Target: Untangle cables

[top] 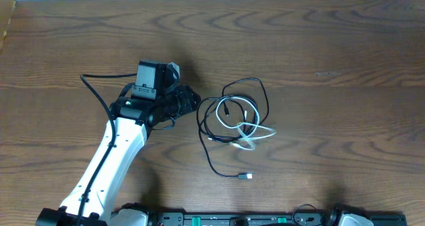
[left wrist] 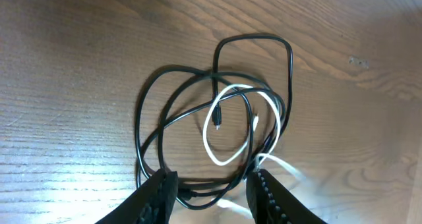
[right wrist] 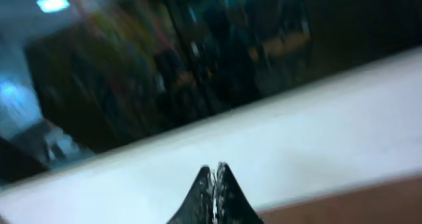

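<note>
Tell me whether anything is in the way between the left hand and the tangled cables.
Nothing visible: the part-open left hand hovers above the table, short of the black cable's near loop, the white cable tangled just beyond it.

The right gripper point(right wrist: 215, 179) rises from the bottom edge at the middle, its two dark fingers pressed together tip to tip with only a thin seam between them. Behind it a broad white band point(right wrist: 297, 145) runs slantwise across the view, higher on the right side. A strip of brown wood point(right wrist: 359, 203) shows in the bottom right corner. Above the band the dark background point(right wrist: 217, 53) is blurred, with a bluish light patch point(right wrist: 53, 1) at top left.
</note>
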